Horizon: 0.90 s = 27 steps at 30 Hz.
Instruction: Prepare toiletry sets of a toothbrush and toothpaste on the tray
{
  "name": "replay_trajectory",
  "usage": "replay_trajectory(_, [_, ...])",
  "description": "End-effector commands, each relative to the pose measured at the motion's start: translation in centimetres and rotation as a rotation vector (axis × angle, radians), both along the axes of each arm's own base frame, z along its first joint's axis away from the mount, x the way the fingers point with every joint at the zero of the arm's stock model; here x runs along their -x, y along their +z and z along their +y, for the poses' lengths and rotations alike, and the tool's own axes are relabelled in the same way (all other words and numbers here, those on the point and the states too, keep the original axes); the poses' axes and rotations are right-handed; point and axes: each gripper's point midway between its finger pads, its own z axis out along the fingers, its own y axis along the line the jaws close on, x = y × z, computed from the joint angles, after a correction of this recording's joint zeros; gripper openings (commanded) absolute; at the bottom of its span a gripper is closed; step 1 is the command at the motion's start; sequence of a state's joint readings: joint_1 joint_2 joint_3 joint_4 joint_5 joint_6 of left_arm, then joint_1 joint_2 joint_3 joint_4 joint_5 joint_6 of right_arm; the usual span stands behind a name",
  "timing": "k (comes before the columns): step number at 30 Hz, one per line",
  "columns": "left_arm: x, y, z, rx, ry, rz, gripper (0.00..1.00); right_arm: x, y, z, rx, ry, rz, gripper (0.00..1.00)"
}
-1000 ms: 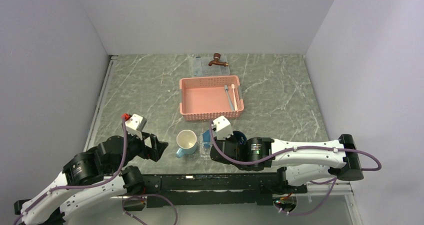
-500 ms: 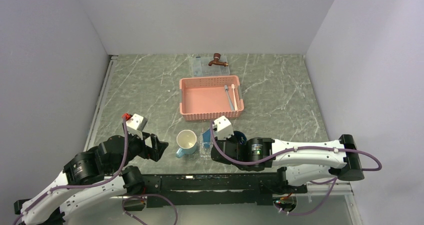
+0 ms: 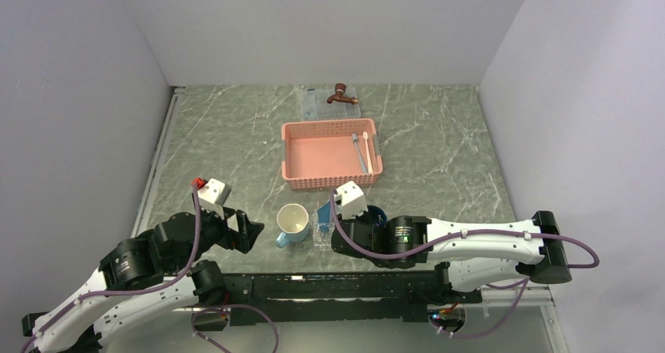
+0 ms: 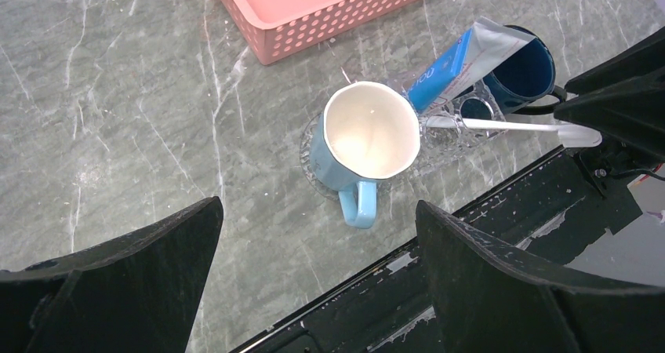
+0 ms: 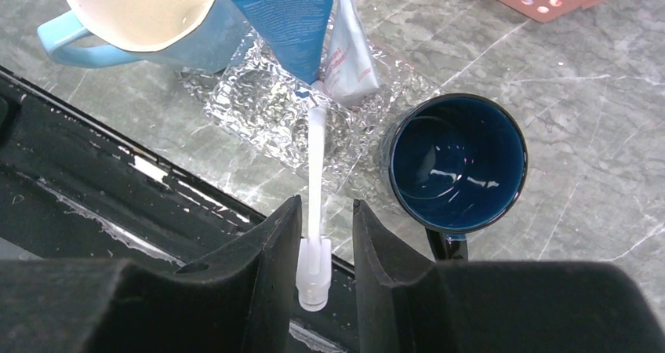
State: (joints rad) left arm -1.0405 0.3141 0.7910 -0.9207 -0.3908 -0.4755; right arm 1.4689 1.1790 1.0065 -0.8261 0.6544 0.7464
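Note:
A white toothbrush [image 5: 316,157] lies with its handle end on the small clear tray [image 5: 251,94], against a light-blue toothpaste tube [image 5: 292,23]. Its capped head end reaches past the table edge, over the black rail. My right gripper [image 5: 325,212] straddles that end with the jaws narrowly apart. The left finger is against the cap and a gap shows on the right. In the left wrist view the toothbrush [image 4: 502,124] and the toothpaste [image 4: 439,74] lie across the tray [image 4: 439,145]. My left gripper [image 4: 317,212] is wide open and empty, above the table's near edge.
A light-blue mug [image 3: 292,223] stands left of the tray and a dark blue mug [image 5: 459,161] to its right. The pink basket [image 3: 329,182] behind holds more toothbrushes [image 3: 361,153]. A brown tap [image 3: 341,94] and a larger clear tray [image 3: 310,106] are at the back.

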Motion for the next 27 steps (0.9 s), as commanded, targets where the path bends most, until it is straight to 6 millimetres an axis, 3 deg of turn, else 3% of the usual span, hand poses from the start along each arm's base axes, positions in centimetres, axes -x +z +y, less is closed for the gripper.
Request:
replay_trajectory(1, [-0.4, 0.9, -0.3, 0.03, 0.012, -0.023, 0.99, -1.1, 3.6, -0.6, -0.075, -0.073, -0.065, 0.34])
replay_trajectory(7, [-0.5, 0.9, -0.4, 0.027, 0.011, -0.022, 1.0, -3.1, 7.5, -2.2, -0.08, -0.139, -0.132, 0.35])
replay_trajectory(10, [-0.4, 0.8, -0.4, 0.025, 0.01, -0.02, 0.99, -4.6, 8.2, -2.7, -0.079, -0.158, -0.129, 0.35])
replay_trajectory(19, [-0.5, 0.9, -0.2, 0.03, 0.02, -0.023, 0.99, -9.4, 8.1, -3.2, -0.058, -0.17, -0.064, 0.35])
replay_trajectory(27, [-0.5, 0.8, 0.0, 0.027, 0.028, -0.024, 0.99, -14.7, 6.6, -3.2, -0.017, -0.184, -0.026, 0.36])
